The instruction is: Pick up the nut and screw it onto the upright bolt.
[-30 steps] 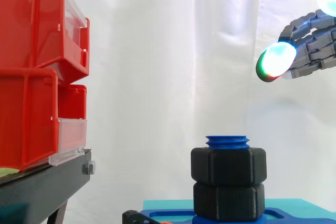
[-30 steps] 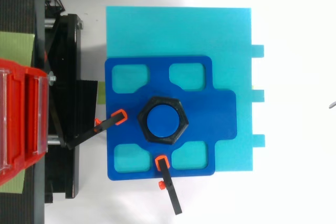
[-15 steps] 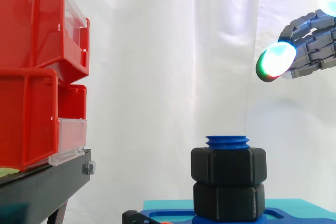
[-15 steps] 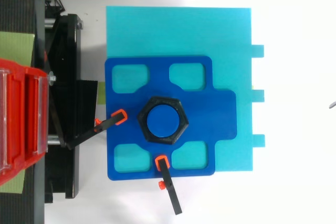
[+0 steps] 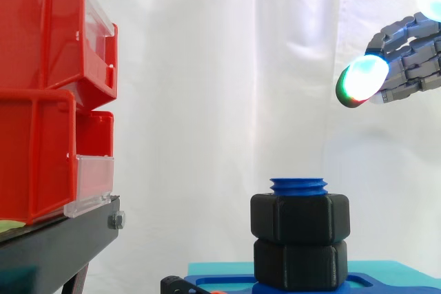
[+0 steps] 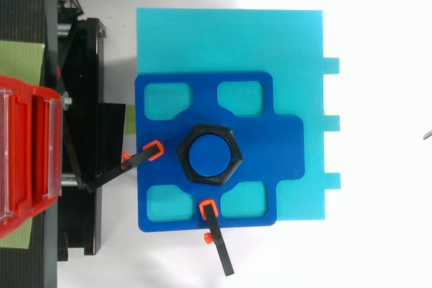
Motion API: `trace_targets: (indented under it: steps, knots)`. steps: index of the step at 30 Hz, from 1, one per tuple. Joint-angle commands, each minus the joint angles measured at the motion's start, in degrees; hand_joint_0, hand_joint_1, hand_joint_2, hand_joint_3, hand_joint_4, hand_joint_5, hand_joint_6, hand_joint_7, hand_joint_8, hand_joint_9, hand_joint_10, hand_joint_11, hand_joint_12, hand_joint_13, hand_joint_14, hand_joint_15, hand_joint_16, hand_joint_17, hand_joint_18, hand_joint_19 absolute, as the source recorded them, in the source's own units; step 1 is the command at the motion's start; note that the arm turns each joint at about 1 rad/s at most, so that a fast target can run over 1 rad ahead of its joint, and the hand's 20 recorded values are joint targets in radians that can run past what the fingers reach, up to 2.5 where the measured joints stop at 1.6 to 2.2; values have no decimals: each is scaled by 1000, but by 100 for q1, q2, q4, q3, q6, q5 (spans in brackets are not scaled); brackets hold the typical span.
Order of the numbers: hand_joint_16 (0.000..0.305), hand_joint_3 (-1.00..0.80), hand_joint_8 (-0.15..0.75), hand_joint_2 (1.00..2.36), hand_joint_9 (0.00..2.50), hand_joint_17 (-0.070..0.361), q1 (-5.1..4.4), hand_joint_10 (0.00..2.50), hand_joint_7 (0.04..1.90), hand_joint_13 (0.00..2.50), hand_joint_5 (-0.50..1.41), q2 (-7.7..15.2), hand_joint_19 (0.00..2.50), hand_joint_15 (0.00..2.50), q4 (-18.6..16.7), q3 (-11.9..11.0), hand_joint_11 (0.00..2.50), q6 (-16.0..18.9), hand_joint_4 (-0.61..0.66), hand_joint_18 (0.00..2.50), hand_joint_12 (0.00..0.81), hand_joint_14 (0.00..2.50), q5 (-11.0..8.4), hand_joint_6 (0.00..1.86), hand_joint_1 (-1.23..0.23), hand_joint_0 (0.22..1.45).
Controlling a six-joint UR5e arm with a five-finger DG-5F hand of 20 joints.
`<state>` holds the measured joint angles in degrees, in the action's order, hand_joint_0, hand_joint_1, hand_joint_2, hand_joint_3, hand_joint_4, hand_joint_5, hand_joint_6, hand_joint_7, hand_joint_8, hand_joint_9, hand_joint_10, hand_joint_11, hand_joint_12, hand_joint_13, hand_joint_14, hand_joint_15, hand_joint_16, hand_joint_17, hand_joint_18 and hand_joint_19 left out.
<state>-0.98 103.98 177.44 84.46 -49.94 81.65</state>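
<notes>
Side view: loosely bent and gripping nothing, hand (image 5: 406, 60). Well below it and to its left, black nut (image 5: 300, 218) already seated on blue upright bolt (image 5: 298, 185), thread tip protruding. Top view: nut (image 6: 182, 156) ringing bolt top (image 6: 209, 155), over dark blue plate (image 6: 283, 146).

Level side, seemingly close, overhead, sharing bolt (image 5: 298, 185)

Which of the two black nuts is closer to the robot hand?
The upper nut, just under the tip of the blue bolt; the lower nut sits beneath it, farther from the robot hand above.
</notes>
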Motion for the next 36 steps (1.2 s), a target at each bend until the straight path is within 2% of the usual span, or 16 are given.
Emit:
trace_targets:
  steps: [1, 10, 14, 17, 26, 29, 32, 36]
  knots:
    - [48, -500, 194, 1000, 0, 109, 1, 0, 643, 0, -248, 0, 0, 0, 1, 0, 0, 2, 100, 0, 368, 0, 0, 501, -351, 481]
    - [47, -500, 191, 1000, 0, 106, 1, 0, 691, 0, -251, 0, 0, 0, 1, 0, 0, 2, 104, 0, 367, 0, 0, 502, -356, 481]
    - [48, -500, 196, 1000, 0, 108, 1, 0, 640, 0, -250, 0, 0, 0, 1, 0, 0, 2, 97, 0, 369, 0, 0, 501, -355, 481]
    - [47, -500, 193, 1000, 0, 107, 1, 0, 693, 0, -252, 0, 0, 0, 1, 0, 0, 2, 98, 0, 369, 0, 0, 502, -357, 481]
    - [48, -500, 195, 1000, 0, 108, 1, 0, 650, 0, -250, 0, 0, 0, -7, 0, 0, 2, 84, 0, 372, 0, 0, 501, -363, 481]
    - [48, -500, 192, 1000, 0, 107, 1, 0, 709, 0, -252, 0, 0, 0, 1, 0, 0, 2, 86, 0, 371, 0, 0, 502, -361, 483]
    - [48, -500, 195, 1000, 0, 107, 1, 0, 651, 0, -248, 0, 0, 0, -7, 0, 0, 2, 83, 0, 368, 0, 0, 501, -366, 485]
    - [47, -500, 187, 1000, 0, 106, 1, 0, 707, 0, -251, 0, 0, 0, 1, 0, 0, 2, 86, 0, 367, 0, 0, 502, -366, 486]
